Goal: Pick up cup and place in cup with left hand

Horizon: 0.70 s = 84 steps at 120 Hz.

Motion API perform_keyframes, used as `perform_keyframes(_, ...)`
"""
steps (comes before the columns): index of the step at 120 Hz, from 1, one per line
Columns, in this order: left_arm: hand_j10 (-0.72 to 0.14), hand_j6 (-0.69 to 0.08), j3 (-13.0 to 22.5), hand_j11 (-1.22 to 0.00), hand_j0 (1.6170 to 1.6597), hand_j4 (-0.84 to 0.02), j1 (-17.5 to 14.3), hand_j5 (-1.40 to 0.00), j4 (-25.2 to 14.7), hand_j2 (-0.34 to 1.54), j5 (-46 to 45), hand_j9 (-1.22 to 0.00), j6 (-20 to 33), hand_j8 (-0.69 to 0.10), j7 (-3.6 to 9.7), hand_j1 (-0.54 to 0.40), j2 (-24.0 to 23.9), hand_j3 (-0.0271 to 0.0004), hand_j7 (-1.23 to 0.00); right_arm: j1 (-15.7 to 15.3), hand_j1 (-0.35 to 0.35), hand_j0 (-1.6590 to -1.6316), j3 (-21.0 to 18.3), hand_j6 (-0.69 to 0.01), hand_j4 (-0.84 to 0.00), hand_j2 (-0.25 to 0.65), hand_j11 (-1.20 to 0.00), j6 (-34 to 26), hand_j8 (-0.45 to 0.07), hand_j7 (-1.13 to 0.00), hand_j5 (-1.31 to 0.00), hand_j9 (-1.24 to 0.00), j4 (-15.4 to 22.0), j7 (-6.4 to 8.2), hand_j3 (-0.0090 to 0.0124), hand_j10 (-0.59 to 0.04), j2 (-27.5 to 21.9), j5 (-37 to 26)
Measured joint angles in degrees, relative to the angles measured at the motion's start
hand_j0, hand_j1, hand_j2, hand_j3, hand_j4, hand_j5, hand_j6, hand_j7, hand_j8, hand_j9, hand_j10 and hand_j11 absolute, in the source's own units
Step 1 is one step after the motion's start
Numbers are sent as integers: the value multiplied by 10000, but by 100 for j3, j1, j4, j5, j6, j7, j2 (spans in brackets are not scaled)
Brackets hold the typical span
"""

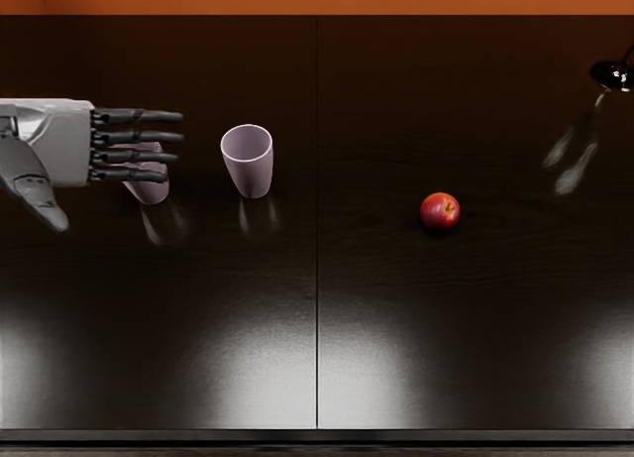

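Observation:
My left hand (124,184) comes in from the left edge in the head view, its four fingers stretched out to the right and its thumb spread down and away, open. Beneath and behind the fingers stands a pinkish cup (150,190), partly hidden by them; whether they touch it I cannot tell. A second pinkish cup (255,175) is upright just to the right of the fingertips, its rim facing up, apart from the first cup.
A red apple (440,211) lies right of the seam on the dark table (248,318). At the upper right edge is part of a shiny dark object (613,76). The table's front edge runs along the bottom.

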Motion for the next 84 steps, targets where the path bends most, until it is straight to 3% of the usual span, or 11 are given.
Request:
perform_keyframes(22,-38,-24,319,-68,16580,-27,-165,-66,-365,-1,-233,-68,-1,-29,3,3421,-21,0,-67,14,-3491,-16580,-37,-7,-5,1,0,-9,-5,0,-1,-1,0,-28,0,-4,0,-23)
perform_keyframes(35,-38,-22,364,-68,16580,-25,-838,-66,-388,0,-227,-67,-2,-28,3,3422,-115,0,-67,20,-3491,-16580,-53,-6,-4,1,0,-11,-5,0,-1,-1,0,-33,0,-3,0,-36)
perform_keyframes(41,-39,-25,373,-67,16580,-27,-1267,-66,-358,4,-94,-67,0,-30,3,3425,-540,0,-67,22,-3491,-16580,-57,-6,-4,1,0,-12,-4,0,-1,-1,0,-34,0,-2,0,-40)
perform_keyframes(52,-27,-18,361,-47,16581,-20,-1497,-46,-157,1,535,-47,2,-21,3,3444,-1489,0,-46,23,-3491,-16581,-61,-6,-4,1,0,-17,-5,0,-1,-1,-2,-35,0,-3,0,-44)
perform_keyframes(58,-21,-14,353,-36,16581,-16,-1595,-36,63,0,865,-36,3,-16,3,3454,-1732,0,-36,23,-3491,-16581,-62,-7,-5,1,0,-19,-5,0,-1,-1,-2,-35,0,-4,0,-46)
perform_keyframes(73,-13,-10,375,-20,16581,-11,-2266,-20,385,-1,2256,-20,4,-11,3,3471,-2230,0,-20,23,-3491,-16581,-64,-7,-5,1,0,-21,-6,0,-1,-1,-5,-35,0,-4,0,-47)
perform_keyframes(84,-9,-8,388,-13,16581,-8,-2428,-13,584,2,3242,-13,19,-8,3,3480,-2616,0,-13,23,-3491,-16581,-64,-6,-4,1,0,-21,-5,0,-1,-1,-5,-35,0,-3,0,-47)
